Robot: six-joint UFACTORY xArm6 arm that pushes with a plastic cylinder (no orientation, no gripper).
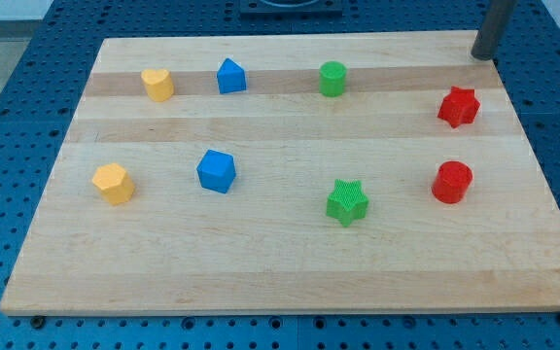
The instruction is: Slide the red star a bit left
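The red star [458, 107] sits near the view's right edge of the wooden board [290, 272], in its upper part. My tip [484, 54] is at the board's top right corner, above and slightly right of the red star, apart from it. A red cylinder [451, 182] lies below the star.
A green cylinder [332, 79] is at top centre, a green star [346, 202] at lower centre right. A blue house-shaped block [230, 76] and a yellow heart [157, 85] are at top left. A blue block [216, 171] and a yellow hexagonal block [113, 183] lie at left.
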